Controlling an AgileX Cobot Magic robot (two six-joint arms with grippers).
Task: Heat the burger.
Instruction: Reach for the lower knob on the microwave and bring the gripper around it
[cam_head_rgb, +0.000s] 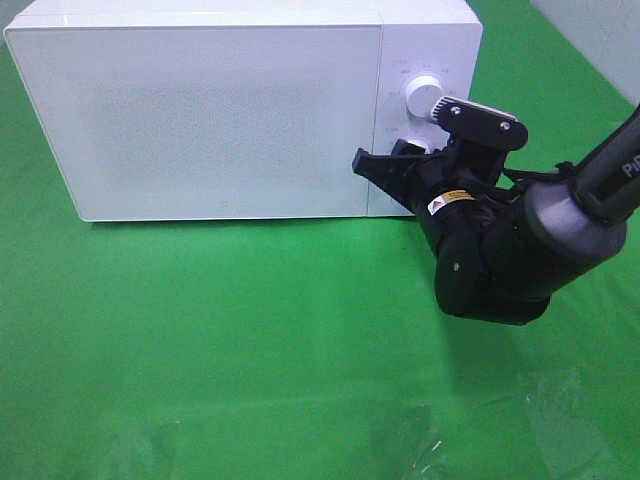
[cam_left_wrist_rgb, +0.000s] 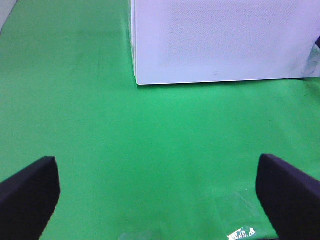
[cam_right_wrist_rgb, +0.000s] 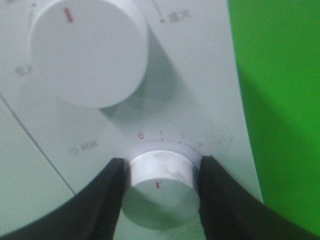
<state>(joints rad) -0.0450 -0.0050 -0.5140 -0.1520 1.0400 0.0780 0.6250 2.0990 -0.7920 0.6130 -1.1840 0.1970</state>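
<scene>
The burger is out of view in every frame. A white microwave (cam_head_rgb: 220, 110) stands at the back of the green table with its door closed. My right gripper (cam_head_rgb: 398, 160) is pressed against its control panel, just below the upper knob (cam_head_rgb: 422, 97). In the right wrist view the right gripper (cam_right_wrist_rgb: 161, 172) is shut on the lower knob (cam_right_wrist_rgb: 160, 192), one black finger on each side of it. A numbered dial scale runs beside that knob. My left gripper (cam_left_wrist_rgb: 160, 200) hangs open over bare green cloth, well in front of the microwave (cam_left_wrist_rgb: 220, 40).
The larger upper knob (cam_right_wrist_rgb: 87, 50) has a red mark. The right arm (cam_head_rgb: 520, 240) reaches in from the right edge, in front of the microwave's right end. Green cloth (cam_head_rgb: 250, 350) covers the table.
</scene>
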